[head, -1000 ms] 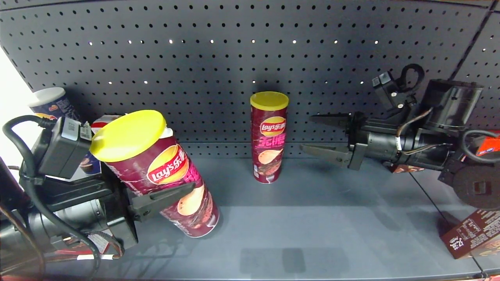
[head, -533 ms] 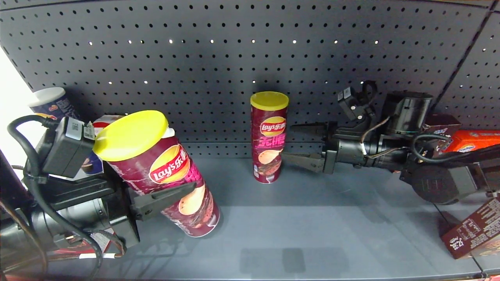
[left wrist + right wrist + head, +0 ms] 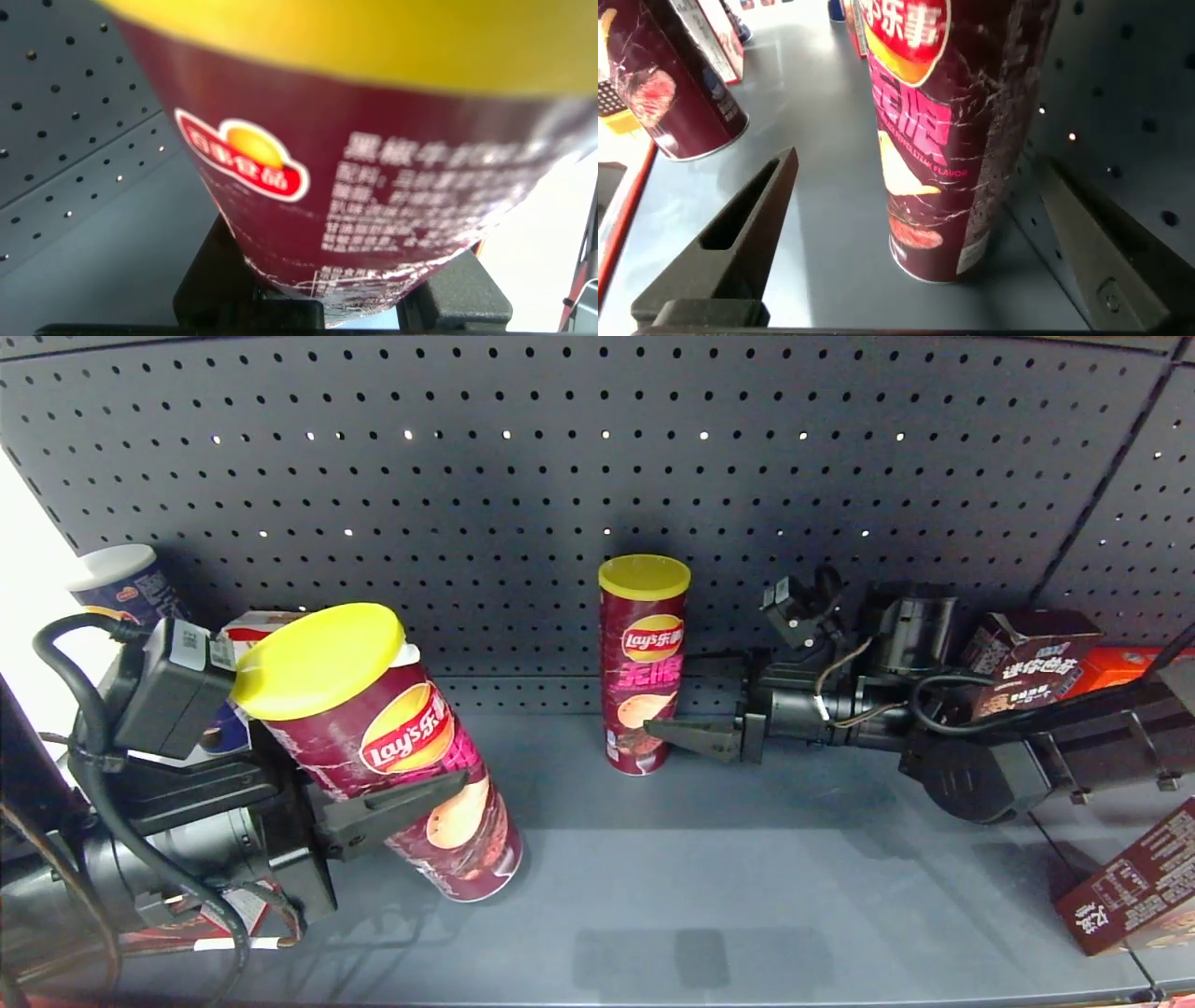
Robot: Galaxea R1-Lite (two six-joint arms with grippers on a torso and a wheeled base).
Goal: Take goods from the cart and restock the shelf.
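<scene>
A maroon chips can [image 3: 642, 663] with a yellow lid stands upright on the grey shelf [image 3: 747, 896] against the back panel. My right gripper [image 3: 677, 695] is open, one finger in front of the can and one behind it. The right wrist view has this can [image 3: 948, 140] between the two fingers [image 3: 738, 243], with gaps on both sides. A second, matching can [image 3: 383, 747] is tilted at the left, and my left gripper [image 3: 387, 793] is shut on it. Its base is down at the shelf surface; I cannot tell if it touches. It also looms large in the left wrist view [image 3: 374, 187].
A blue can with a white lid [image 3: 126, 581] and a red-and-white box [image 3: 250, 623] stand at the far left. Brown boxes [image 3: 1032, 658] and an orange box [image 3: 1130, 672] sit at the right, another brown box [image 3: 1134, 896] at the front right. The perforated back panel [image 3: 560, 476] closes the rear.
My right arm has moved left along the shelf, bringing its open fingers around the standing can. The left arm and its can have shifted only slightly.
</scene>
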